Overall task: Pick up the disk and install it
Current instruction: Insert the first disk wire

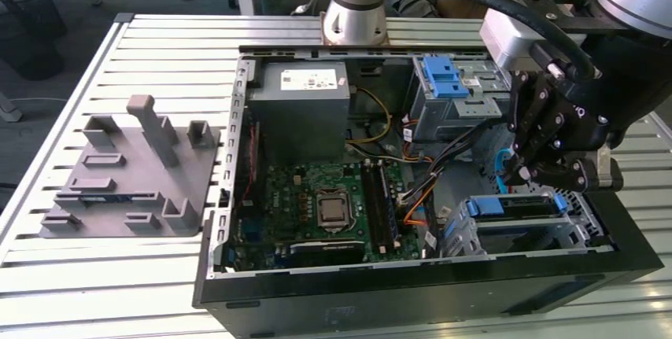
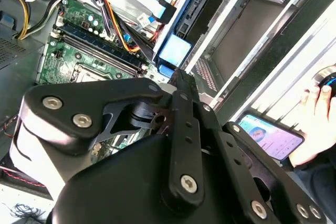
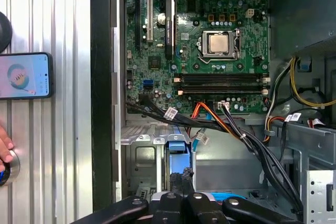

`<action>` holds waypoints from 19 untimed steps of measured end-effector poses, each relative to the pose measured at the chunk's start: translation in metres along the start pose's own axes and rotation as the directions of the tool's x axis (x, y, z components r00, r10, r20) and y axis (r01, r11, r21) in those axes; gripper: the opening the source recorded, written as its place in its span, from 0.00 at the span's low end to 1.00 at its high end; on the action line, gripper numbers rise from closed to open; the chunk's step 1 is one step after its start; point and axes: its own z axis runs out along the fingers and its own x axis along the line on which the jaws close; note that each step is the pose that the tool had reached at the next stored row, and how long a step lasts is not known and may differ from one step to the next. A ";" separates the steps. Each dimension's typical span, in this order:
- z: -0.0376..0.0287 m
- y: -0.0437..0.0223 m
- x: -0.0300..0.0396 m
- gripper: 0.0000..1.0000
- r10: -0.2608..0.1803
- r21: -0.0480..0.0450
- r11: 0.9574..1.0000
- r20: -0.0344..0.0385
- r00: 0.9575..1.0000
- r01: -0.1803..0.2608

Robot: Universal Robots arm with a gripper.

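While the gripper hung with fingers pressed together just above the disk, which sat in the drive cage at the exterior view's right, a crooked push could probably jam it or snag the cables.

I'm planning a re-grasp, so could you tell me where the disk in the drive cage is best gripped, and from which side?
Take the disk by its blue carrier edges, coming down through the case's open side. The metal drive cage walls in its flanks and cables crowd the motherboard side, so probably only its upward face is free.
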 end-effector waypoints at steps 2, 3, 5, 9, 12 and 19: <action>0.0008 0.0000 0.0000 0.11 0.000 0.000 1.000 0.000 1.000 0.000; 0.0009 0.0000 0.0000 0.11 0.000 0.000 1.000 0.000 1.000 0.000; 0.0009 -0.0003 0.0000 0.11 0.000 0.000 1.000 0.000 1.000 0.000; 0.0009 -0.0034 -0.0001 0.11 0.000 0.000 1.000 0.000 1.000 0.000; 0.0010 -0.0040 -0.0001 0.11 0.000 0.000 1.000 0.000 1.000 0.000; 0.0009 -0.0042 -0.0001 0.11 0.000 0.000 1.000 0.000 1.000 0.000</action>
